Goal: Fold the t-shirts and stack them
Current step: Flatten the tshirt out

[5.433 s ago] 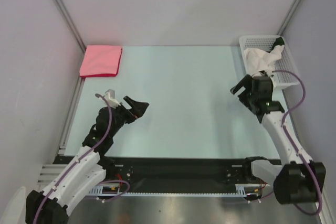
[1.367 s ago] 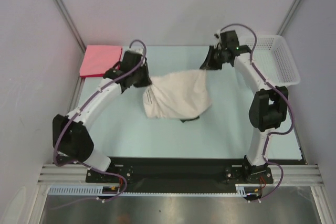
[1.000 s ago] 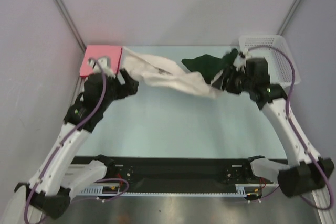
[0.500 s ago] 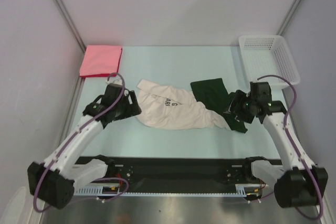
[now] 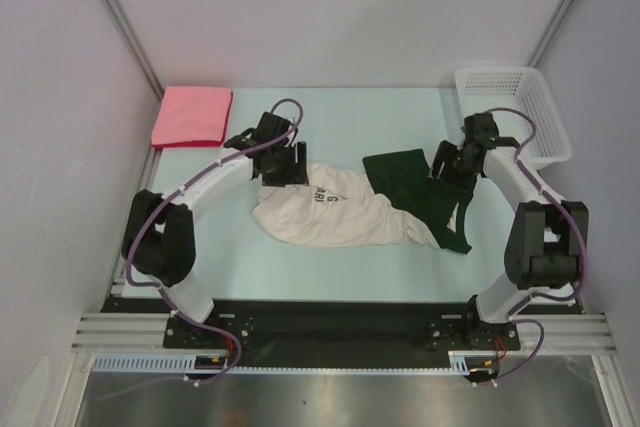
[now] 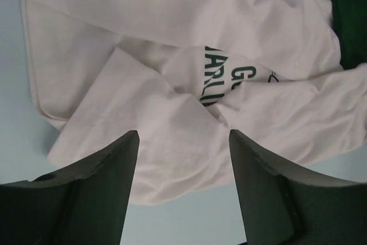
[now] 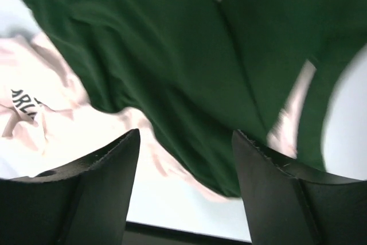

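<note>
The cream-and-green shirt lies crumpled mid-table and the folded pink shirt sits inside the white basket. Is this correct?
Not fully. The folded pink shirt lies on the table at its far left corner, not inside the white basket; the top external view shows this. The cream-and-green shirt does lie crumpled mid-table.

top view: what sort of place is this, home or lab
Probably a robot lab cell: two arms bolted to a rail at the table edge, bare grey walls around it, and just t-shirts and a white mesh basket.
</note>
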Tool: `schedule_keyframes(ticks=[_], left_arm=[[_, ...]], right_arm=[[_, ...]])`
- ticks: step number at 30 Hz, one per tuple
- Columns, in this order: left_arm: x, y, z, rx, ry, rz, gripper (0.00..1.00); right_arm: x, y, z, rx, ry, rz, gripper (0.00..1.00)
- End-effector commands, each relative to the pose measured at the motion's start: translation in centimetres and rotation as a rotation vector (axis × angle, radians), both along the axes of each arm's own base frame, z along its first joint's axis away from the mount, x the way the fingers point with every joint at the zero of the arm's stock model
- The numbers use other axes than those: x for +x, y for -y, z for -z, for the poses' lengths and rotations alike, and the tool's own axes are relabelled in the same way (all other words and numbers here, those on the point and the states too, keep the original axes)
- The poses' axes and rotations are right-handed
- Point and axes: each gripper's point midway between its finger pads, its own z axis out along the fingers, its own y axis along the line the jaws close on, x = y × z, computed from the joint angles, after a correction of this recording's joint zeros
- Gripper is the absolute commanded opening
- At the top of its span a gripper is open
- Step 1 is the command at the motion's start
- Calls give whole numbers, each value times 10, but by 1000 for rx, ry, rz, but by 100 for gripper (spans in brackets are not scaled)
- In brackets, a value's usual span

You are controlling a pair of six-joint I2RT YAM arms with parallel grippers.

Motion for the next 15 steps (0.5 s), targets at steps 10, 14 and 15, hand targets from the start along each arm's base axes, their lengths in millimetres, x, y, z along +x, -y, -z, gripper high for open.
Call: schedule_keyframes(ticks=[10,14,15], left_arm=[[55,-22,21,207,49,-148,44],[62,-23,31,234,36,-171,46],[63,-23,32,238,31,-176,47]], right_arm=[[101,-35,-9,-69,131,24,68],[104,-33,-7,-84,125,-3,68],[104,-31,-5,-87,120,-3,68]])
